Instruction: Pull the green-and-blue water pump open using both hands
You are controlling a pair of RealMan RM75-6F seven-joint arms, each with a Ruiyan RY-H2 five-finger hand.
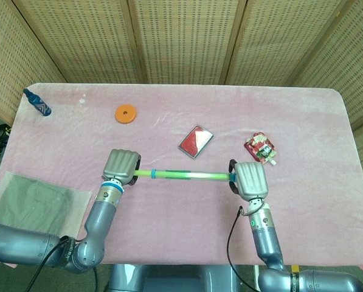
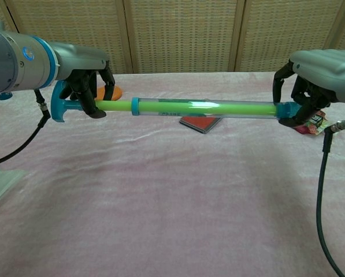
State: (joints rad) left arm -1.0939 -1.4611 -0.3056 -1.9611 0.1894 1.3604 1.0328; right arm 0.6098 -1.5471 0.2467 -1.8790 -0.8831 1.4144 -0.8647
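Note:
The green-and-blue water pump hangs level above the pink table, a clear tube with a green rod inside. My left hand grips its blue T-handle at the left end; a short stretch of green rod shows between the handle and the tube's blue collar. My right hand grips the blue cap at the right end. From above, my left hand and right hand cover both ends.
A red-and-white flat pack lies just behind the pump. A red snack pouch sits near my right hand. An orange disc and a blue bottle lie at the back left. A grey cloth covers the front left corner.

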